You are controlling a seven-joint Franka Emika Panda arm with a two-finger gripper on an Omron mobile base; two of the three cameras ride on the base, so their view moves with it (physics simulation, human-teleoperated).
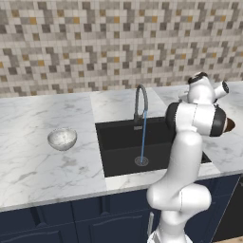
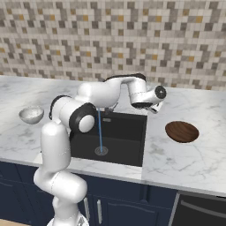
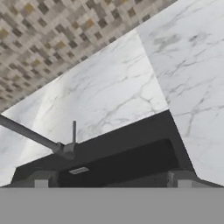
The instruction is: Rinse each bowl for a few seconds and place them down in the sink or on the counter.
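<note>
water stream falls into sink, bowls outside.

White arm bent forward, gripper empty, jaws wide apart

1. The sink basin is open from above; a thin stream of water falls to the drain at its middle.
2. The faucet arches over the sink's far edge, blocking the far middle.
3. The pale bowl sits on the counter well left of the sink, bare marble around it.
4. The brown bowl lies right of the sink, with open counter near and far.
5. The gripper, jaws spread, hangs over the sink's right rim.
</note>
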